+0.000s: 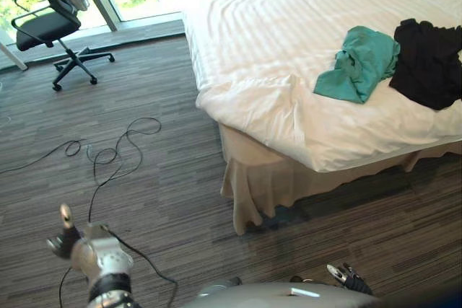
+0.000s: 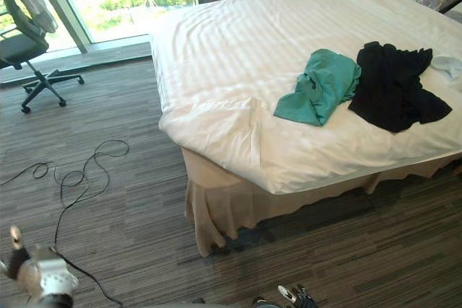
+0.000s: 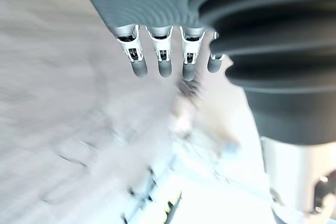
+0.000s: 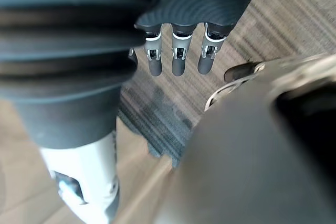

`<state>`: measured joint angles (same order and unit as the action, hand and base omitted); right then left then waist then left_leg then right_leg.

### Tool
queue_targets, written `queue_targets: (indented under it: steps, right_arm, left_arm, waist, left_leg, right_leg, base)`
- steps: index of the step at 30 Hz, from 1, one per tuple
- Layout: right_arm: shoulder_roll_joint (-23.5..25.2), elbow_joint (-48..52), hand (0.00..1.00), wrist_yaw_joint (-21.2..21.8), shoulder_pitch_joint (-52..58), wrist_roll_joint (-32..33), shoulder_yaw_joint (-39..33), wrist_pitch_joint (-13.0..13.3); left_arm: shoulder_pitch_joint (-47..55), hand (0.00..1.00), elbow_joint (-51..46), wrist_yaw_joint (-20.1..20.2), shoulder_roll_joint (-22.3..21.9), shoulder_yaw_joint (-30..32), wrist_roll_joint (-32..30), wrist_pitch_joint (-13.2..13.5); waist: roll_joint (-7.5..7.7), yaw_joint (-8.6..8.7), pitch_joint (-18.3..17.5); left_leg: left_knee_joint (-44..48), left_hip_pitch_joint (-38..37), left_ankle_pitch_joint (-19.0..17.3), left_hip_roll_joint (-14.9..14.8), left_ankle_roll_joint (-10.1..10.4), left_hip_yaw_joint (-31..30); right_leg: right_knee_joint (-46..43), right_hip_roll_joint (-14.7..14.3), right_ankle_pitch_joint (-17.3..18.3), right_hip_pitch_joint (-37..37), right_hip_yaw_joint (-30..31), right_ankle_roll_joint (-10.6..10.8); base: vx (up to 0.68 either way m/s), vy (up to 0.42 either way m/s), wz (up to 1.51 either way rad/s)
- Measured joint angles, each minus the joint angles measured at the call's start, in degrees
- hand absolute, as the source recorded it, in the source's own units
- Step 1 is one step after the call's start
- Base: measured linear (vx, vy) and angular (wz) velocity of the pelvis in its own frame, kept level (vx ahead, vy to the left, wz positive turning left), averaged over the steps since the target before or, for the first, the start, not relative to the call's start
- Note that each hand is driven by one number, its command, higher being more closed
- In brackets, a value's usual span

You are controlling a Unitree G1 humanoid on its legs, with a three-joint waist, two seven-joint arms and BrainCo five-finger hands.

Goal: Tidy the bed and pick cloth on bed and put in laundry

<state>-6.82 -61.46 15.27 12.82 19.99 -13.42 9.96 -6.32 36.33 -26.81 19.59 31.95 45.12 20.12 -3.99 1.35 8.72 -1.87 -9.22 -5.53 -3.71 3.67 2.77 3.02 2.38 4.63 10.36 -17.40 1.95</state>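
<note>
**Well, nothing was picked up yet**

Over on the white bed (image 1: 274, 27) the teal cloth (image 1: 357, 63) lay crumpled, its long axis diagonal: narrow end pointing at the near edge, bunched end touching the black cloth (image 1: 429, 63). Down by the floor (image 1: 159, 178) the left hand (image 1: 72, 242) hung empty, fingers seemingly straight. The right hand (image 1: 348, 277) was low too, fingers relaxed, holding nothing.
</note>
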Motion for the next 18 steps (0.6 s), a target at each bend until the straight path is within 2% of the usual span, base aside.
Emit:
queue_targets:
  steps: [4,8,10,12,14,15,18]
  right_arm:
    - [0.4,1.8,0.0,-0.8,0.9,-0.4,-0.9,0.7]
    - [1.2,3.2,0.0,-2.3,1.5,-3.2,-2.0,1.3]
    - [1.3,3.2,0.0,-2.6,1.5,-3.3,-1.9,1.5]
    - [1.4,3.6,0.0,-2.6,1.5,-3.2,-1.9,1.7]
    - [1.6,3.8,0.0,-2.6,1.6,-3.2,-2.0,1.7]
    - [1.6,4.1,0.0,-2.6,1.8,-3.2,-2.1,1.7]
    - [1.7,4.8,0.0,-2.0,3.3,-3.2,-2.5,1.7]
  left_arm:
    - [-4.2,0.0,-4.3,1.6,3.6,-1.7,-8.8,-2.4]
    - [-11.2,0.0,-7.2,4.5,6.8,-10.0,-17.6,-5.7]
    - [-14.5,0.0,-7.7,4.6,7.5,-14.1,-22.2,-7.3]
    - [-18.1,0.0,-7.9,4.2,8.7,-19.9,-31.5,-9.6]
    - [-20.5,0.0,-7.9,3.9,8.8,-23.3,-38.4,-11.3]
    - [-22.5,0.0,-7.9,3.9,9.3,-26.6,-44.9,-13.0]
    - [-25.8,0.0,-7.9,4.3,11.5,-33.2,-54.7,-15.9]
  waist:
    - [-0.67,0.64,-0.3]
    - [-0.76,0.99,-0.5]
    - [-0.73,1.26,-0.5]
    - [-0.73,2.39,-0.6]
    - [-0.73,2.61,-0.6]
    - [-0.71,2.83,-0.6]
    - [-0.76,4.68,-0.5]
  left_leg:
    - [0.5,-1.4,-0.6,-0.2,0.9,2.5]
    - [1.3,-2.4,-1.0,-0.2,1.5,4.9]
    - [1.3,-2.7,-1.0,-0.2,1.5,6.1]
    - [1.4,-2.6,-1.0,-0.2,1.5,7.0]
    - [1.5,-2.5,-1.0,-0.3,1.5,8.2]
    - [1.9,-2.2,-1.1,-0.3,1.4,9.3]
    - [2.5,-1.8,-1.4,-0.3,0.8,9.6]
  right_leg:
    - [-0.1,-0.2,0.1,0.5,2.0,-0.2]
    - [-0.1,-0.1,0.1,1.1,4.0,-0.3]
    - [-0.2,-0.1,0.1,0.9,5.1,-0.3]
    - [-0.9,-0.1,0.3,-0.1,6.3,-0.6]
    - [-1.6,-0.2,0.4,-1.0,7.6,-0.7]
    - [-2.0,-0.2,0.4,-1.9,8.7,-0.7]
    - [-2.1,-0.2,0.5,-2.4,9.4,-0.8]
  base:
    - [0.08,0.002,-0.23]
    - [0.06,0.003,-0.22]
    - [0.02,-0.005,-0.32]
    - [0.02,-0.017,-0.29]
    - [0.01,-0.014,-0.36]
    - [0.0,-0.027,-0.43]
    - [0.01,-0.03,-0.21]
